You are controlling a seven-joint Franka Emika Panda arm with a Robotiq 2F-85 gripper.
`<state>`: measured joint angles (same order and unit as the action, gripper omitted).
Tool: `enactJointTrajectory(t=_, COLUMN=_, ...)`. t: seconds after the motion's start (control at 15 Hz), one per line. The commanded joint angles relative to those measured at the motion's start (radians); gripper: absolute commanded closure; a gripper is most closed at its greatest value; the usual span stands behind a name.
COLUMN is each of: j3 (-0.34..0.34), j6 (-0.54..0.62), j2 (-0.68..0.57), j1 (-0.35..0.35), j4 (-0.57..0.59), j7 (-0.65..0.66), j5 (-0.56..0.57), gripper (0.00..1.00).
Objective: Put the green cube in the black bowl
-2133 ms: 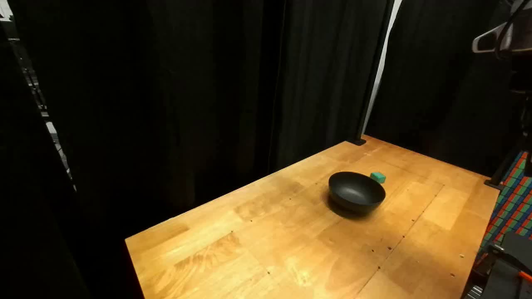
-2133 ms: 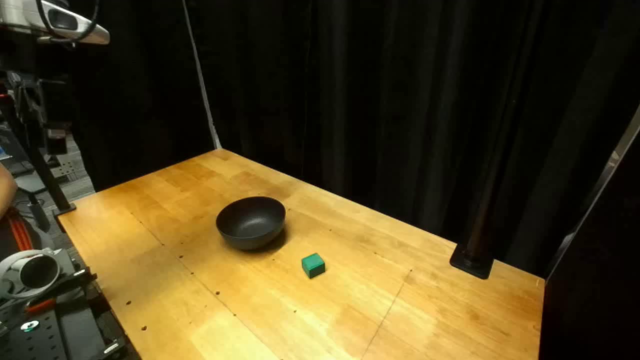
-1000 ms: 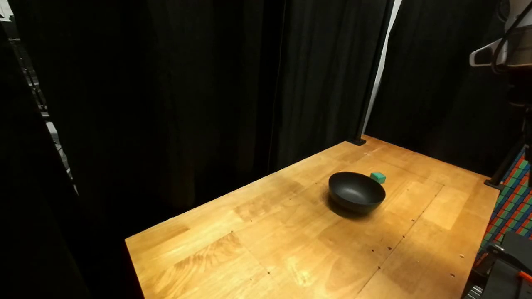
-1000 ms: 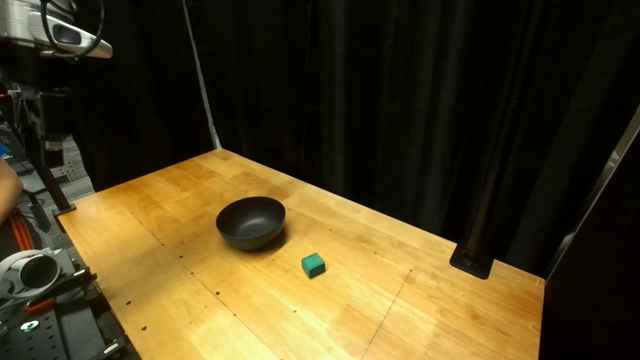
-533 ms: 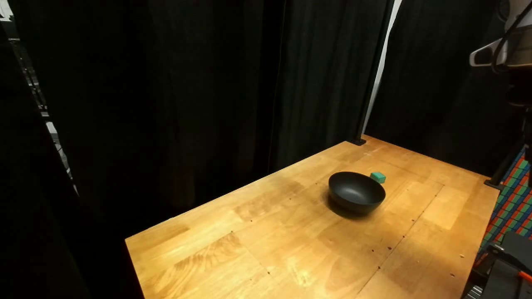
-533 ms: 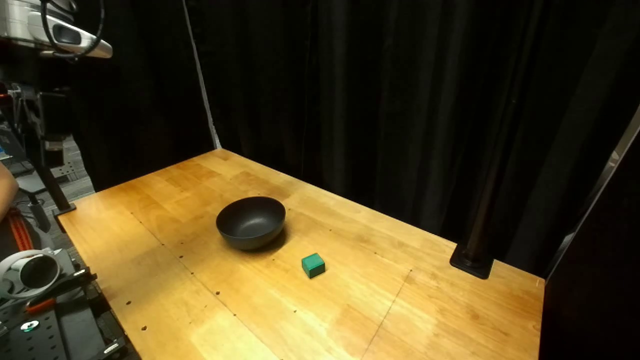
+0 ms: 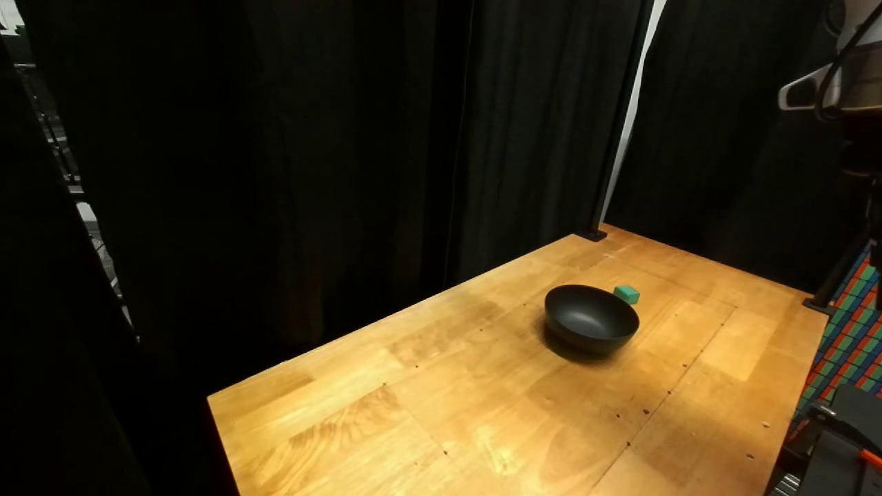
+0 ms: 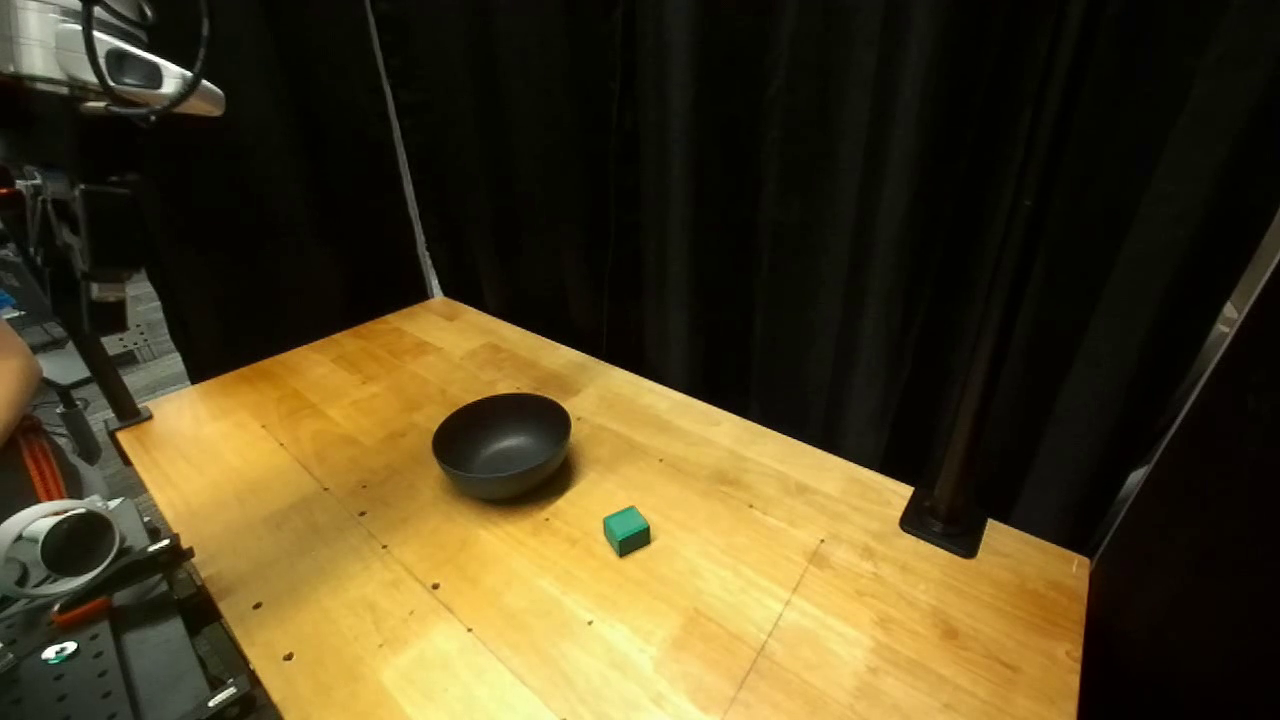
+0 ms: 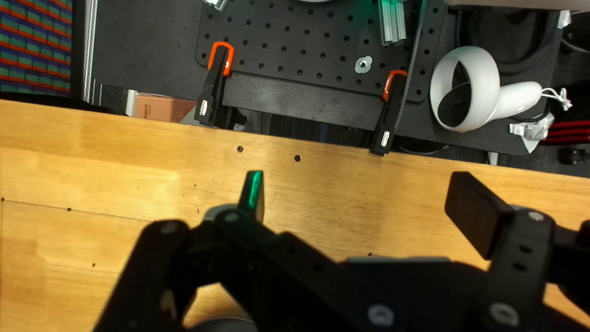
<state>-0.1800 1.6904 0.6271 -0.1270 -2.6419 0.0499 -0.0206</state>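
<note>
Nearest the wrist camera, two square-ended black fingers point(image 9: 474, 214) stand wide apart, wood grain showing in the gap; their lower parts are blurred, and one finger bears a streak of green sheen. In both exterior views they are cut off or hard to make out, and their spread cannot be read there. Beneath lies the honey-coloured tabletop point(image 9: 332, 193) of joined wooden strips, pierced by small dark holes. At the lower border of the wrist view a curved grey sliver point(image 9: 224, 325) is mostly hidden; too little shows to name it.

In an exterior view the small, bright green cube point(image 8: 627, 531) rests on the tabletop outside the round, shallow, matt-black bowl point(image 8: 503, 447), to its right and nearer the camera, with bare wood between. In an exterior view the bowl point(image 7: 591, 319) stands before the cube point(image 7: 627, 295); whether its rim covers a lower corner cannot be told.

The wrist view adds, beyond the tabletop, two black clamps point(image 9: 211, 94) with orange loops, a black perforated plate point(image 9: 318, 60) and a white ringed controller point(image 9: 493, 99). In an exterior view the white robot arm point(image 8: 75, 50), above and to the left of the bowl, is cut off by the border, as is a bare human arm point(image 8: 14, 375). Farthest back, black cloth curtains point(image 8: 740, 220) hang in soft vertical folds behind the bowl; a dark post point(image 8: 962, 450) to the bowl's right nearly merges with them.
</note>
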Motion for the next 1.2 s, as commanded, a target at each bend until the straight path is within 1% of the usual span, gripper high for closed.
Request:
enactJointTrajectory(t=0.0, j3=0.01, j6=-0.002, j2=-0.002, j1=-0.012, j4=0.002, j7=0.006, j5=0.005, gripper=0.0)
enactJointTrajectory(t=0.8, j3=0.01, j6=-0.002, j2=-0.002, j1=-0.012, j4=0.002, j7=0.006, j5=0.005, gripper=0.0)
enactJointTrajectory(t=0.93, j3=0.007, j6=0.04, j2=-0.078, j1=0.03, j4=0.015, j7=0.062, j5=0.026, gripper=0.0)
enactJointTrajectory(t=1.13, j3=0.025, j6=0.082, j2=-0.133, j1=0.06, j4=0.019, j7=0.075, j5=0.029, gripper=0.0)
